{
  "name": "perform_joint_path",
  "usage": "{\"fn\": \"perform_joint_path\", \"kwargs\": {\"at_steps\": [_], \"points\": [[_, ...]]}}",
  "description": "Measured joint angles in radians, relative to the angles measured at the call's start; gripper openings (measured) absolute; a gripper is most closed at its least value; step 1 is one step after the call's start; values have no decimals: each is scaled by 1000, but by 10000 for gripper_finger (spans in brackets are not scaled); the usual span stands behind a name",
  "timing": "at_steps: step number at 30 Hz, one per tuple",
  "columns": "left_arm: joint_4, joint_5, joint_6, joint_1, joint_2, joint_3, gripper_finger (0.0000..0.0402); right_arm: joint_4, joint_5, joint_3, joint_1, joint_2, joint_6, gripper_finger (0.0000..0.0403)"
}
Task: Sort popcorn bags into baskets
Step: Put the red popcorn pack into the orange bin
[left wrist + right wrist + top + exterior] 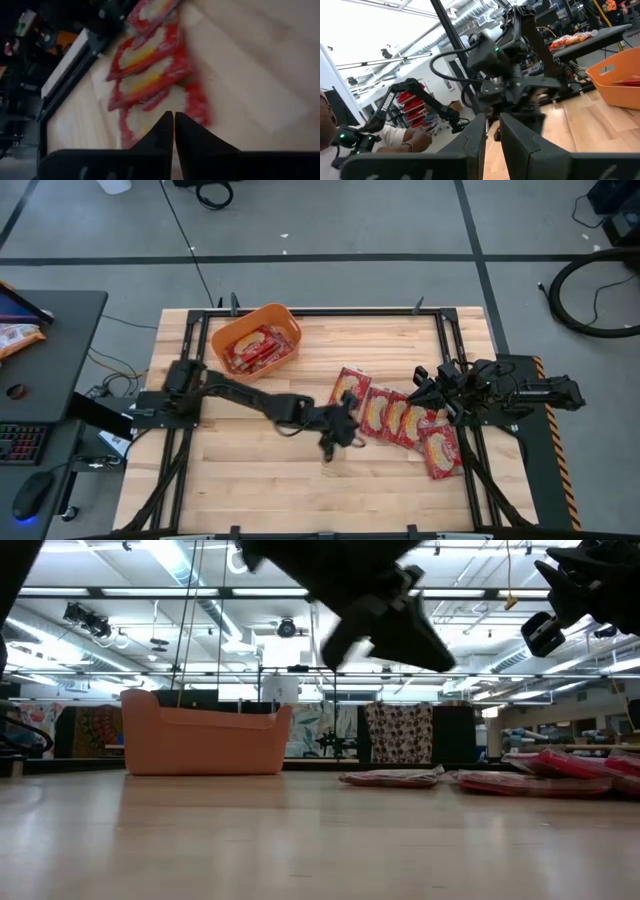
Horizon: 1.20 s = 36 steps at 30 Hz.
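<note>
The left gripper [345,423] is hovering, jaws pressed shut and empty, beside glossy red popcorn bags [400,418]; more are lying in the rounded orange basket [283,317]. The right gripper [421,386] is waiting, jaws slightly apart, holding nothing.

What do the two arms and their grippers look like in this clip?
Both arms are black and jointed. The left gripper ends in two dark, tapered, wedge-shaped fingers. The right gripper has similar dark flat-faced fingers. The left arm's body, seen from the right wrist, carries black cables and a small green light.

We see the wooden worktop [250,470] carrying the orange basket [256,340] far from our left end effector [340,423], with popcorn bags [400,418] just beside it.
</note>
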Motion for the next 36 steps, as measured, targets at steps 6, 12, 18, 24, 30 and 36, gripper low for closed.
{"fn": "perform_joint_path", "kwargs": {"at_steps": [6, 12, 18, 24, 30, 36], "points": [[13, -43, -97, -45, -87, -106, 19, 59, 90, 0, 0, 0, 2, 61], [30, -91, -193, -73, -183, -241, 19, 52, 306, 6, 0, 25, 3, 61], [52, -122, -278, -104, -309, -378, 19, -58, 331, 85, 0, 176, 3, 61], [32, -142, -348, -130, -420, -462, 19, -220, 315, 230, 14, 395, 27, 61], [-45, -136, -400, -151, -508, -483, 20, -630, 345, 460, 52, 644, 48, 61], [-107, -98, -444, -175, -548, -483, 20, -811, 345, 647, 98, 868, -20, 61]]}}
